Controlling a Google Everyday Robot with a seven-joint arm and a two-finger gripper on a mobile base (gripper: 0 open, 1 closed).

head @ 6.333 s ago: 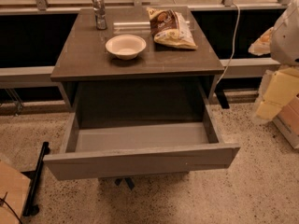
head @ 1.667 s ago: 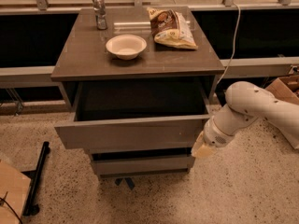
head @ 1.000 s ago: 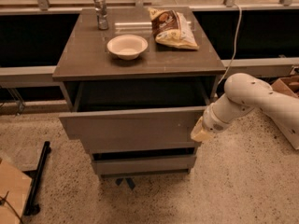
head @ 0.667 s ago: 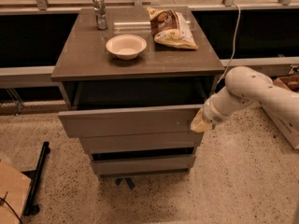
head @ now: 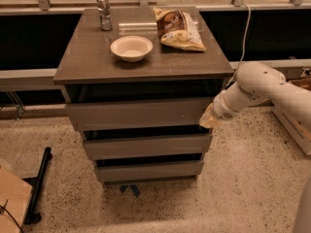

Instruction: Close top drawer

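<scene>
Top drawer, a wide grey box drawer with a plain flat handle-less front panel (head: 138, 113), is in the uppermost slot of the grey cabinet (head: 146, 74). It is nearly in but not flush. The panel stands proud of the two lower grey drawer fronts (head: 146, 146), and a dark gap shows above it.

Left to right:
- A black metal stand (head: 38, 186) lies on the speckled floor, well apart from the cabinet.
- On the dark flat surface (head: 82, 57) a small shiny metal cup (head: 102, 12) stands back left.
- A round white bowl (head: 131, 48) sits near the middle.
- A crinkled yellow-brown snack bag (head: 179, 23) lies back right. None of the three touch.
- The white robot arm (head: 262, 89) reaches in from the right side.
- The gripper (head: 210, 118), yellowish at the tip, is at the right end of the drawer's front panel and looks to be touching it. Whether it is spread or pressed together I cannot tell. It is pinching nothing I can see.

Handling, my guess: the drawer is a stiff box on runners and not fragile. Its inside is hidden, so the load is unknown. The front is smooth with no handle, so there is nothing to grab; press flat against the face instead. A push at the far right end could skew the drawer, while one nearer the middle should run it in straighter. Only a short travel looks left.
</scene>
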